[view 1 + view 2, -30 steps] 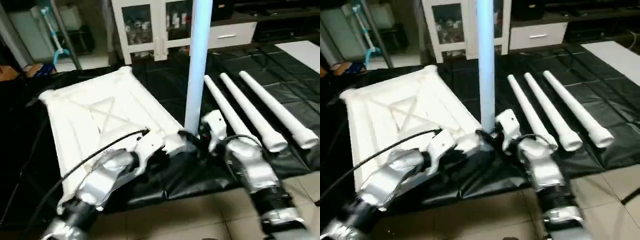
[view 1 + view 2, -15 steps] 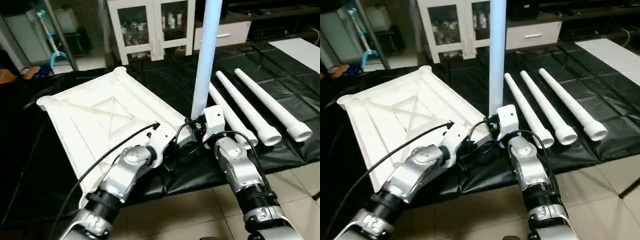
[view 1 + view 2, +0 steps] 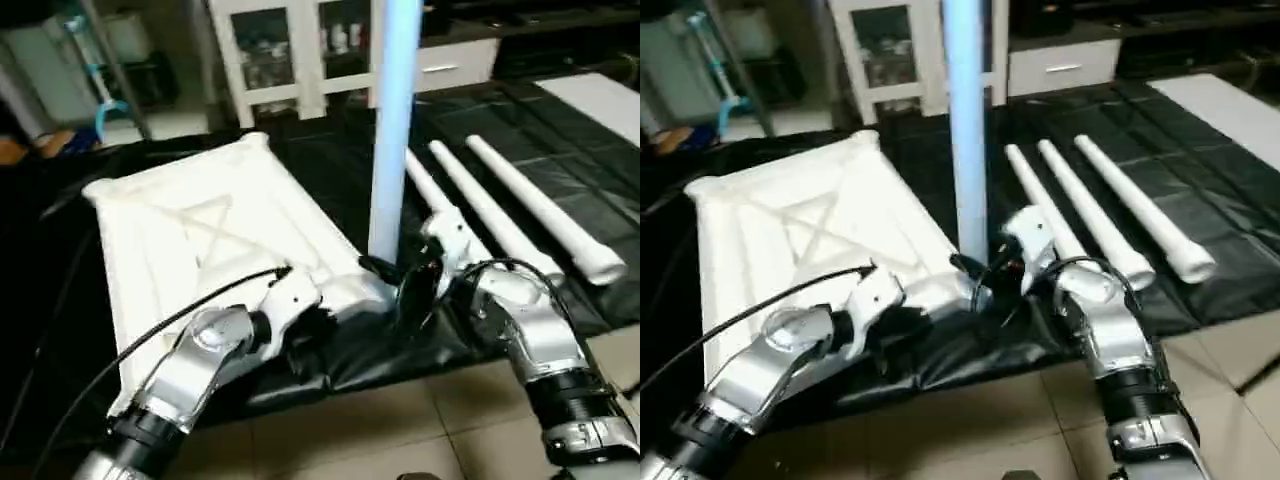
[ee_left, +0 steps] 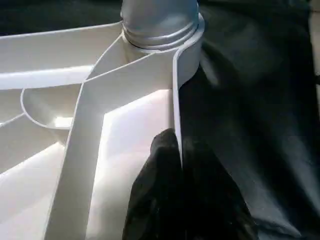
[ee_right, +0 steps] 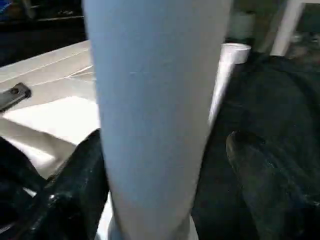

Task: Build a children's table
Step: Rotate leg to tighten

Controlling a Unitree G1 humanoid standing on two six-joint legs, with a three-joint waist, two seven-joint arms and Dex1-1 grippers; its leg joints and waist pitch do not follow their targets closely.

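Standing leg (image 3: 393, 120) upright in tabletop (image 3: 200, 225)

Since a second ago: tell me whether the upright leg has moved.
No. The upright leg still stands at the same near corner of the tabletop.
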